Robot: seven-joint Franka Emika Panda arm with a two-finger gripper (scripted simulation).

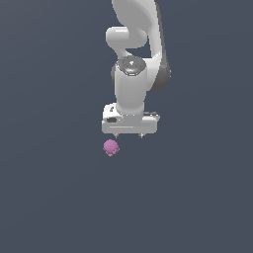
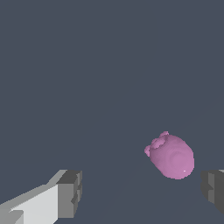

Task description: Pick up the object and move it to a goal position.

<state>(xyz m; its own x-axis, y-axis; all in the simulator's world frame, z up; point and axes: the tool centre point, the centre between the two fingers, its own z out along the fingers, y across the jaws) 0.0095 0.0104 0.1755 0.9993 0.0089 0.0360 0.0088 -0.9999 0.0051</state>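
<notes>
Gripper [image 1: 128,135] spread wide, holding nothing, with the pink object [image 1: 111,147] lying free on the floor just off toward the exterior view's left; best to shift over until it sits centred between the fingers [image 2: 70,194], then descend and close.

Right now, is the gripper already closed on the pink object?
No. In the wrist view the pink object lies apart from both fingers, which are spread wide, so the gripper holds nothing.
</notes>
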